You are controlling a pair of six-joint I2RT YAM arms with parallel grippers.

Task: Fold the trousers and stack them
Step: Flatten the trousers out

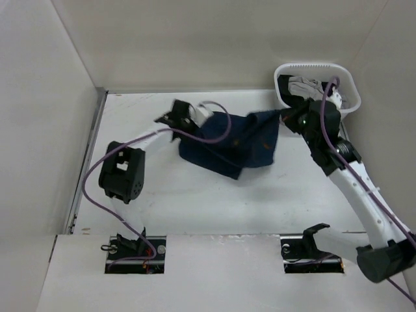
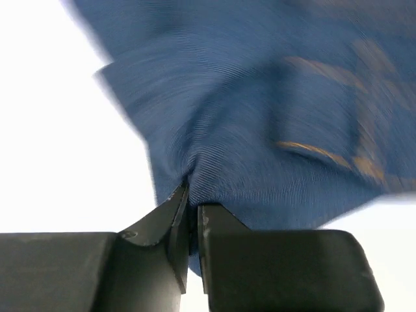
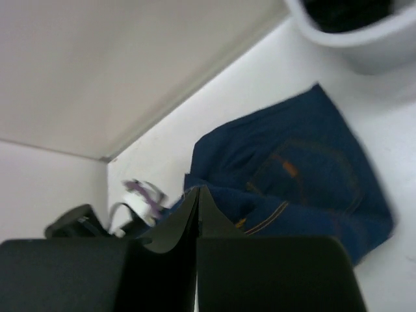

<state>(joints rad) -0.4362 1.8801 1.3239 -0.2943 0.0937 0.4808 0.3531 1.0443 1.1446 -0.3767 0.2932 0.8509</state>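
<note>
The dark navy trousers [image 1: 237,143] hang stretched between my two grippers, their lower part bunched on the white table [image 1: 195,195]. My left gripper [image 1: 216,120] is shut on the cloth's left upper corner; in the left wrist view the denim [image 2: 260,117] is pinched between the closed jaws of the gripper [image 2: 192,201]. My right gripper [image 1: 286,117] holds the right upper corner, beside the basket. In the right wrist view that gripper [image 3: 198,195] has its jaws pressed together at the folded edge of the trousers [image 3: 292,169], whose orange stitching shows.
A white laundry basket [image 1: 318,66] with grey and dark garments stands at the back right, also in the right wrist view [image 3: 364,45]. White walls enclose the table at the left, back and right. The purple cable [image 1: 221,133] loops over the trousers' left edge.
</note>
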